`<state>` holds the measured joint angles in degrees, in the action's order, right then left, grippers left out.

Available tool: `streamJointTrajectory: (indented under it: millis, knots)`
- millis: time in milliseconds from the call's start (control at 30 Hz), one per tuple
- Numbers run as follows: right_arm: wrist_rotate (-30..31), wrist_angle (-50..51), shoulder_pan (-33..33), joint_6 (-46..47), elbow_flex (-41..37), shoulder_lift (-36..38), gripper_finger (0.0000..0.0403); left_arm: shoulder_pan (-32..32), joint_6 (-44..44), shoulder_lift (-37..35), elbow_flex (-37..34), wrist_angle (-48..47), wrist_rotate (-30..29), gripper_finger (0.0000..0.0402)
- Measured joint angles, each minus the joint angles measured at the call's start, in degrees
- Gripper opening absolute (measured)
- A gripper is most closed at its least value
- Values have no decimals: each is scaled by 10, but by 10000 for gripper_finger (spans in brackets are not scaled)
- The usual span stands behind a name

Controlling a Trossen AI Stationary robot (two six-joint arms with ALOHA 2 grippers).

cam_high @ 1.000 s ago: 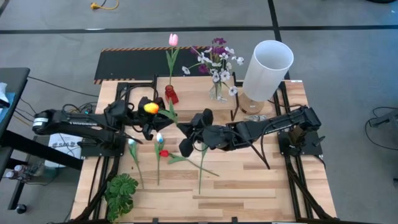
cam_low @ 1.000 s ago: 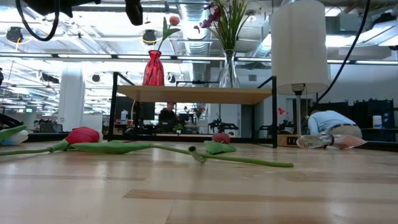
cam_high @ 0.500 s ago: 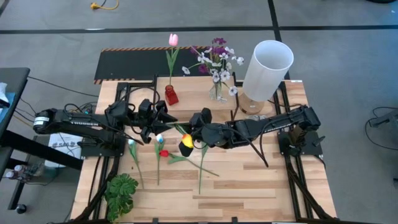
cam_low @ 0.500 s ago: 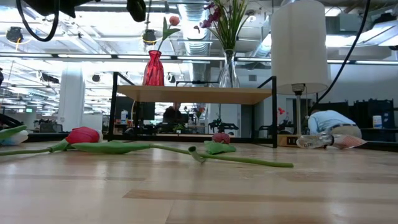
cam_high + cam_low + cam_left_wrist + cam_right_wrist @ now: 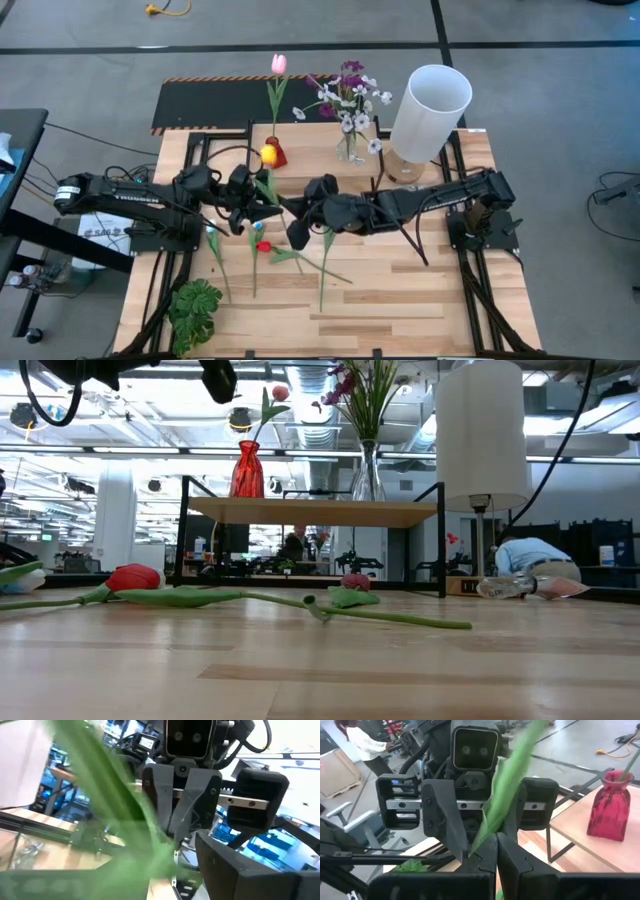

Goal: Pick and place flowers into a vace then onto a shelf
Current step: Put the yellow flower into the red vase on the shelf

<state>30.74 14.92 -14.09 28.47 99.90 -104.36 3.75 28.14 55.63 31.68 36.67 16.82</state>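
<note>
An orange tulip (image 5: 268,155) is held above the table's middle, its head near the red vase (image 5: 275,152). My right gripper (image 5: 290,208) is shut on its green stem. Facing it from the left, my left gripper (image 5: 262,203) is open; its fingers (image 5: 442,817) stand on either side of the tulip's leaf, and whether they touch it I cannot tell. The red vase holds a pink tulip and stands on the wooden shelf (image 5: 320,150) beside a glass vase of purple and white blossoms (image 5: 348,105). White, red (image 5: 130,577) and maroon (image 5: 355,582) tulips lie flat on the table. My right gripper pinches the orange tulip's stem (image 5: 490,827) between its two shut fingers, well below the head. The fingers come about level from the table's right side and lie across the stem. The tulip is lifted clear of the table and slants up, head toward the far edge.
A tall white lamp (image 5: 430,110) stands at the shelf's right end. A green leafy plant (image 5: 195,310) lies at the near left corner. A black panel (image 5: 200,105) lies beyond the far edge. A person (image 5: 535,555) shows in the room behind.
The orange tulip has swung about in my right gripper. Its head was by my left gripper, dropped toward the table's near side, and now points toward the far edge by the red vase. My right gripper has stayed in place; my left has moved slightly toward the table's near side.
</note>
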Motion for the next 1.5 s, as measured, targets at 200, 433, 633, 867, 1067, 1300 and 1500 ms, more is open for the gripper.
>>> streamJointTrajectory:
  millis: [200,433,633,867,1067,1300,1500]
  knots:
    - [9,12,-2,0,0,0,0,0,-4,-3,1,4,-8,96]
    - [11,13,-2,1,0,1,0,0,-6,-3,3,2,-10,12]
    - [19,52,-10,7,1,6,0,1,1,-2,3,-6,-17,16]
    - [51,210,-53,99,0,10,0,25,14,-38,5,1,-5,0]
    - [82,354,-101,232,0,10,0,82,11,-89,5,6,-7,0]
    - [116,425,-140,315,-2,10,0,167,-103,-104,63,-8,-6,0]
    - [118,429,-141,346,-9,9,0,234,-212,-81,181,-142,-10,0]
